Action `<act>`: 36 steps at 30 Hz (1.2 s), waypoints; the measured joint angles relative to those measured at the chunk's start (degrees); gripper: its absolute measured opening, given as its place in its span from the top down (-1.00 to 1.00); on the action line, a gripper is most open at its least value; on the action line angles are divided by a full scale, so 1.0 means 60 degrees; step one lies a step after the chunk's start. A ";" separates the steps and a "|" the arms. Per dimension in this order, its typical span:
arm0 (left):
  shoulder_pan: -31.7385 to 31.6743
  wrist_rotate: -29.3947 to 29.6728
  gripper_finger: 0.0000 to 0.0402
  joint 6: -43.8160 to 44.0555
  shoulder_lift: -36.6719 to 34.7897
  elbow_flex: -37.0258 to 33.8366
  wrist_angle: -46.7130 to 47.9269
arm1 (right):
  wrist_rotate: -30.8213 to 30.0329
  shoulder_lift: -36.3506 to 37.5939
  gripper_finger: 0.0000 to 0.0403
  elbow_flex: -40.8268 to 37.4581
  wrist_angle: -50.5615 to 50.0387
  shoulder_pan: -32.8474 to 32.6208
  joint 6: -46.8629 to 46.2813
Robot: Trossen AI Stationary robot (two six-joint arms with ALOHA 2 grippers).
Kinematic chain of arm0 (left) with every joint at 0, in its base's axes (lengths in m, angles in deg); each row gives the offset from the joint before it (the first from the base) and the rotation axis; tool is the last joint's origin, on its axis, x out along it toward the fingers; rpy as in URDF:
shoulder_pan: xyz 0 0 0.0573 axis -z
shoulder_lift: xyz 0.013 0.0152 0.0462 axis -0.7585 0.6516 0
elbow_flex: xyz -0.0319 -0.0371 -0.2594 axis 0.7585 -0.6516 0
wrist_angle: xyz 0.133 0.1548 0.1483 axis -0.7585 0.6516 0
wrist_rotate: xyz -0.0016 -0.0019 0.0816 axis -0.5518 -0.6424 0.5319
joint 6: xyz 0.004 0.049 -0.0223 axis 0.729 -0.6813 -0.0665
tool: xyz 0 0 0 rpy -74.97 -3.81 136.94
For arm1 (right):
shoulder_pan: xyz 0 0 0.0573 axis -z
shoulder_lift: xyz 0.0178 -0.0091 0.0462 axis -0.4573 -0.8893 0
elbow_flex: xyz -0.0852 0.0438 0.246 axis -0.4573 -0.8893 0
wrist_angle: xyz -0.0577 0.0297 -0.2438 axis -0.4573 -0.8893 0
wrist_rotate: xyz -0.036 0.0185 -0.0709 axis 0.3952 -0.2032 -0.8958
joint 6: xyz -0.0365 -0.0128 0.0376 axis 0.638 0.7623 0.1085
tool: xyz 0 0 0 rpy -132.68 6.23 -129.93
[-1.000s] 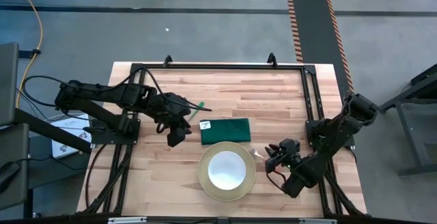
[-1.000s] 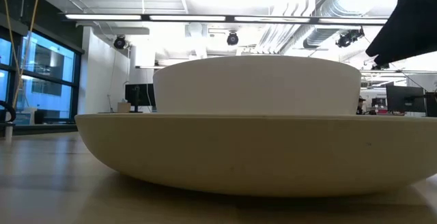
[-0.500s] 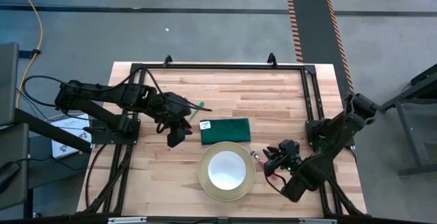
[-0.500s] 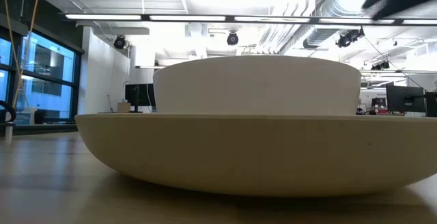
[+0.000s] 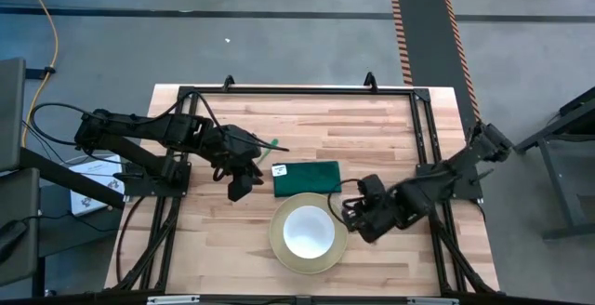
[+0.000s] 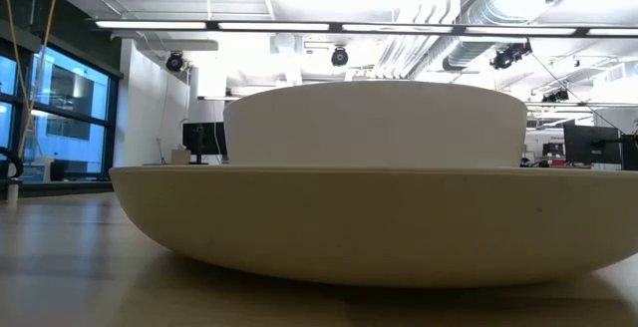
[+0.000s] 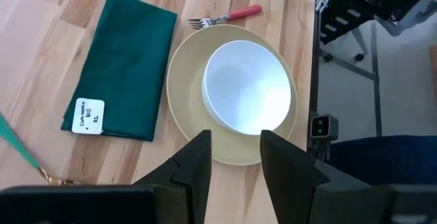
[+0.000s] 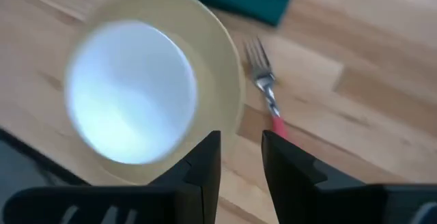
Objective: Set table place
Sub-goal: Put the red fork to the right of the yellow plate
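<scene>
A pale yellow plate lies on the wooden table near its near edge, with a white bowl standing in it. A dark green folded napkin lies flat just beyond the plate. The pink-handled fork lies on the table at the plate's right, tines toward the napkin. The green-handled spoon lies left of the napkin. My right gripper is open and hovers over the fork, which it hides in the high view. My left gripper is open and hovers left of the plate.
A black metal frame runs along the table's far and right sides, and both arm bases stand at the left and right edges. Bare wood shows between the napkin and the far frame. In the low view the plate fills the foreground.
My right gripper has risen a little and turned, and hangs over the fork beside the plate's right rim. The plate, bowl, napkin, fork and spoon have not moved.
</scene>
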 joint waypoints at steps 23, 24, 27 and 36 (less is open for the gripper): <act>0.0000 -0.0008 0.43 0.0025 0.0003 0.0000 0.0813 | 0.2043 -0.0024 0.59 -0.4401 0.4387 0.0552 0.0990; 0.0000 -0.0008 0.43 0.0022 0.0001 0.0000 0.0817 | 0.2064 -0.0024 0.59 -0.4454 0.4400 0.0580 0.1070; 0.0000 -0.0008 0.43 0.0026 0.0002 0.0000 0.0813 | 0.2212 -0.0024 0.59 -0.4710 0.4707 0.0705 0.1442; 0.0000 -0.0221 0.43 0.0066 0.0000 0.0000 0.0813 | 0.2327 -0.0027 0.59 -0.4787 0.4771 0.1299 0.2670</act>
